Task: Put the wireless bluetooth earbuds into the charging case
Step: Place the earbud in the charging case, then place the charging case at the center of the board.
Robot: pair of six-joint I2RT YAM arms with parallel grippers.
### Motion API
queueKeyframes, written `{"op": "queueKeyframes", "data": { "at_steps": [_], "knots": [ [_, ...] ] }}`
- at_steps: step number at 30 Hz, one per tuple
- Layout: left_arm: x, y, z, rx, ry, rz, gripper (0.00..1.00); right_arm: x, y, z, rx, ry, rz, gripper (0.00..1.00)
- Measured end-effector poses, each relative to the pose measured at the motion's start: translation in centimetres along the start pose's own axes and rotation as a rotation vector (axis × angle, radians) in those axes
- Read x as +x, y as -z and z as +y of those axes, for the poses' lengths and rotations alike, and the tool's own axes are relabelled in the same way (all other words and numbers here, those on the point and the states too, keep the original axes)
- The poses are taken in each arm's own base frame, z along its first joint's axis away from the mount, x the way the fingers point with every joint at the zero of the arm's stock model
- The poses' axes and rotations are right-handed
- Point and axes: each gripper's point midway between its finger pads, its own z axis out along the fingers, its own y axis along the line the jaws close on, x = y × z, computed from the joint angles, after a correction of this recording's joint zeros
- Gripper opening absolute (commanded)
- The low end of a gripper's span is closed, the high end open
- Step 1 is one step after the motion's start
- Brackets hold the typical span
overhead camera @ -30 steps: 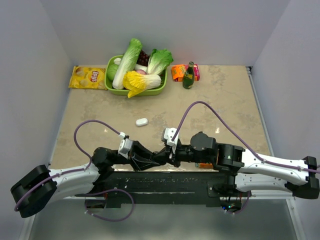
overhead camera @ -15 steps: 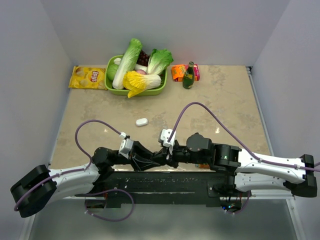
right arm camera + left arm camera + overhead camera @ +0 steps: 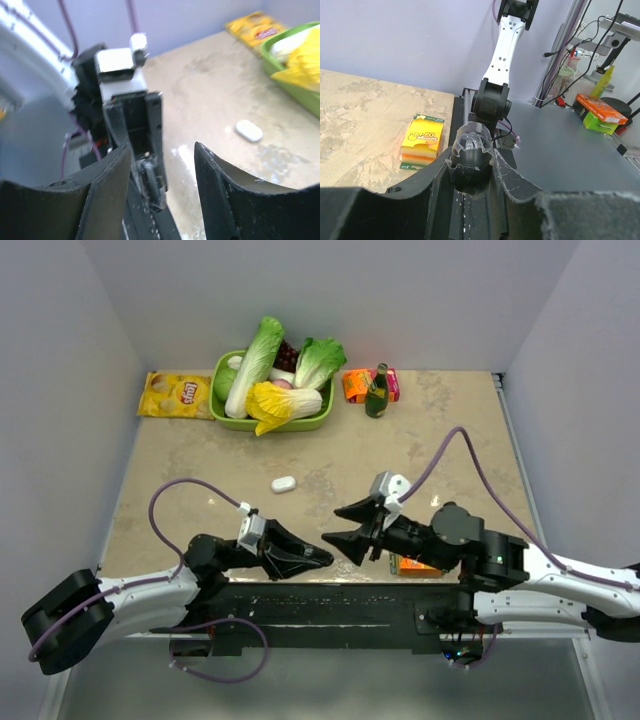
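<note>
Two grippers face tip to tip at the near edge of the desk [image 3: 450, 440]: we log the left gripper [image 3: 322, 560] pinching the dark, clear-topped charging case [image 3: 471, 162] just left of the right gripper [image 3: 332, 524], whose jaws stand spread and empty; earbuds we cannot make out.

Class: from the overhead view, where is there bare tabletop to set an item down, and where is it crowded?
Bare: the right half between the bottle and the right arm; the left strip between the chip bag and the left arm. Crowded: the back edge around the green basket, and the near middle where the arms meet.
</note>
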Motion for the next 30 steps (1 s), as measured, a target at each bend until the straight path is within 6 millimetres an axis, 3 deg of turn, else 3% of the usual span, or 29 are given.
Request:
{"op": "queueKeyframes", "data": {
  "at_steps": [3,7,11,15,21,26,30],
  "knots": [
    [0.0,0.0,0.0,0.000,0.000,0.000,0.00,-1.6,1.0,-1.7,0.090,-0.022,-0.063,0.56],
    [0.0,0.0,0.0,-0.002,0.000,-0.001,0.00,-1.6,1.3,-3.4,0.192,-0.051,-0.075,0.54],
    [-0.3,0.0,0.6,-0.035,-0.001,-0.015,0.00,1.4,0.4,-4.1,0.242,-0.072,0.003,0.54],
    [-0.5,0.2,3.1,-0.185,0.018,-0.044,0.00,5.5,-0.5,-5.2,0.321,-0.105,0.097,0.56],
    [-0.1,0.8,11.1,-0.588,0.125,-0.028,0.00,11.5,1.3,-7.8,0.455,-0.162,0.131,0.57],
    [1.7,1.4,19.1,-0.867,0.250,0.048,0.00,12.7,1.1,-8.2,0.499,-0.196,0.140,0.59],
    [5.5,3.1,24.2,-0.989,0.365,0.122,0.00,13.6,0.8,-8.3,0.508,-0.214,0.151,0.60]
  ]
}}
